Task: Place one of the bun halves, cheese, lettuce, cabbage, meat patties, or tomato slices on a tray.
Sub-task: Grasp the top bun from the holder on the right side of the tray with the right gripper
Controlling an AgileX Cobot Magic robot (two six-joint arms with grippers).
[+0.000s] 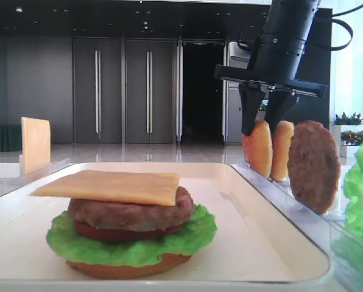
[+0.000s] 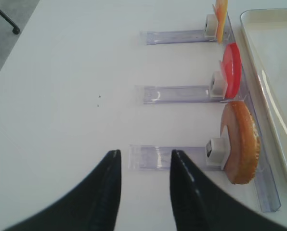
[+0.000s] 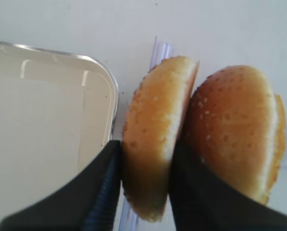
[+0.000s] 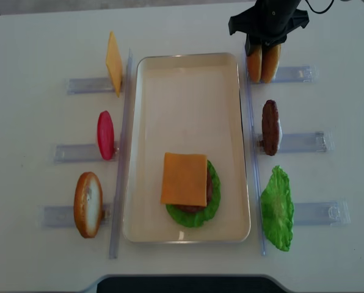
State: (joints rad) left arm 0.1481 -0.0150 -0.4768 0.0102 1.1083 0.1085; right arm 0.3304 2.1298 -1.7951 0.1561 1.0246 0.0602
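My right gripper (image 3: 148, 149) is shut on a sesame-topped bun half (image 3: 155, 120), one finger on each face. That bun stands on edge in a clear rack beside the tray (image 3: 47, 125), leaning against a second bun half (image 3: 235, 130). From above, the right gripper (image 4: 262, 50) hangs over the pair at the tray's far right corner. The tray (image 4: 188, 85) holds a stack with cheese (image 4: 184, 178) on top, then a meat patty (image 1: 133, 213), a tomato slice and lettuce (image 1: 133, 246). My left gripper (image 2: 144, 156) is open over bare table, holding nothing.
Right racks hold an upright patty (image 4: 270, 127) and a lettuce leaf (image 4: 277, 209). Left racks hold a cheese slice (image 4: 113, 62), a tomato slice (image 4: 105, 134) and a bun (image 4: 88, 204). Clear holder rails run along both long sides of the tray.
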